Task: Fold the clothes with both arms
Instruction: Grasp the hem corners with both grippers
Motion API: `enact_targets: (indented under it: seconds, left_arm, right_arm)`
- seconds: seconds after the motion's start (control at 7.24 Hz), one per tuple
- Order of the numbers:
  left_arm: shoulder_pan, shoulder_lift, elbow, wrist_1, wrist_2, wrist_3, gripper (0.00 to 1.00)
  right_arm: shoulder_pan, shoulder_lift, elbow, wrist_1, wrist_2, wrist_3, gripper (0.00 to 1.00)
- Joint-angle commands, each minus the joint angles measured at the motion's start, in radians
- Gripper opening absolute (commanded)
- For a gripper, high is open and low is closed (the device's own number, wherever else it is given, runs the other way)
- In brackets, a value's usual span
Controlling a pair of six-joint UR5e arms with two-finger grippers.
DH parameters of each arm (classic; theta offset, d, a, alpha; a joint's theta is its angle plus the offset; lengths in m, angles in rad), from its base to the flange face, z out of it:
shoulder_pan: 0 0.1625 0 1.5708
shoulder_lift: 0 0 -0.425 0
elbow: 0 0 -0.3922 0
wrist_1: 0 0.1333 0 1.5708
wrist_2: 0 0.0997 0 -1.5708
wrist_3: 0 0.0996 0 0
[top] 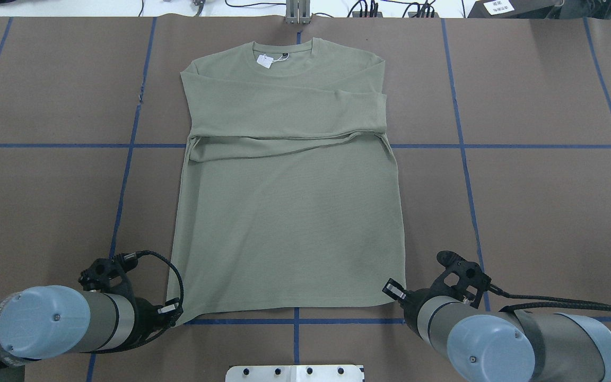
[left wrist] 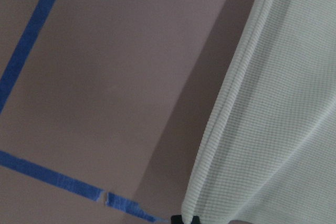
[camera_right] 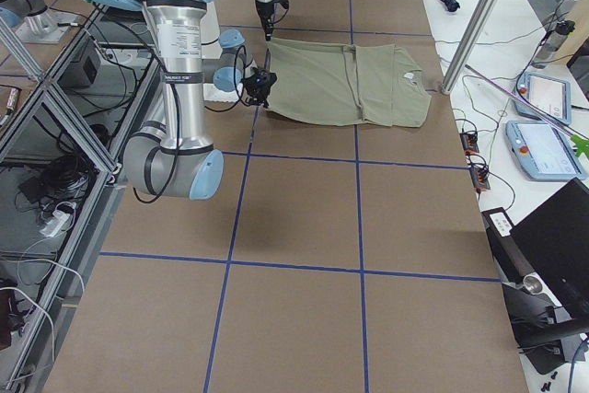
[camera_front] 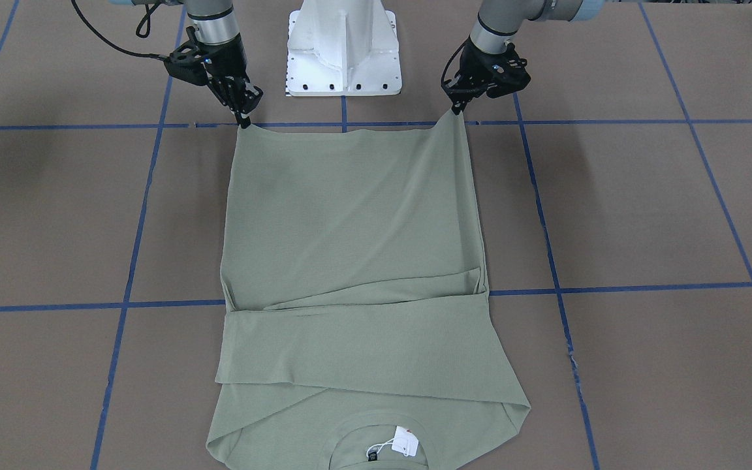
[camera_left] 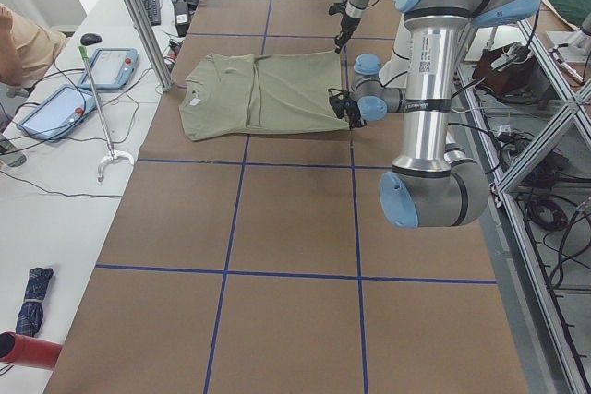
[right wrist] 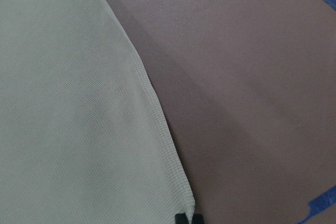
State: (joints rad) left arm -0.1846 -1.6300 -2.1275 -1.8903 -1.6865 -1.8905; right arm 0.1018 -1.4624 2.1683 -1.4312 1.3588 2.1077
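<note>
Pinching hem corners, sage-green long-sleeved knit shirt (camera_front: 350, 215): black left gripper (camera_front: 457, 109) 1 o'clock, right gripper (camera_front: 244, 119) 11. Bites seem shallow; uneven lift could slip one.

Shirt: sage-green long-sleeved knit shirt (top: 289, 223), one even tone all over; the fine ribbed weave reads paler grey-green in both wrist views.
Tag: small white card hang tag (top: 265, 61) on a white string at the collar.
Table: matte brown table surface (top: 539, 223), marked with a grid of blue tape lines (top: 549, 146).
Arms: left arm (top: 45, 323) and right arm (top: 507, 345), grey tubes, light-blue joint caps, silver wrists.
Grippers: left gripper (camera_front: 457, 109) and right gripper (camera_front: 243, 119), both black.
Base: white metal pedestal (camera_front: 343, 49), plain.
</note>
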Motion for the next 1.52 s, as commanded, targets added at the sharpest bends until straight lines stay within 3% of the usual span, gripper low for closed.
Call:
enact_targets:
  seconds: [0.0,0.28,0.55,0.83,0.97,1.24,1.38]
  left_arm:
    - [0.010,-0.007,-0.060,-0.004,-0.005,-0.010,0.00]
    - [0.008,-0.025,-0.088,-0.006,-0.005,-0.010,0.00]
    - [0.007,-0.027,-0.089,-0.006,-0.002,-0.010,0.00]
    - [-0.002,-0.030,-0.167,-0.004,-0.004,-0.009,0.00]
    - [-0.042,-0.051,-0.166,-0.004,0.001,0.007,0.00]
    - [-0.241,-0.182,-0.032,-0.001,-0.007,0.249,0.00]
    - [-0.310,-0.217,0.054,-0.010,-0.005,0.292,0.00]
  right_arm:
    - [-0.002,-0.097,0.100,0.001,0.043,0.002,0.00]
    - [-0.068,-0.138,0.143,0.005,0.043,0.018,0.00]
    - [-0.044,-0.138,0.179,0.005,0.051,0.009,0.00]
    - [0.005,-0.145,0.216,0.002,0.052,0.008,0.00]
    - [0.060,-0.124,0.197,0.001,0.057,-0.020,0.00]
    - [0.212,0.062,0.049,-0.003,0.087,-0.202,0.00]
    - [0.346,0.171,-0.059,-0.003,0.224,-0.294,0.00]
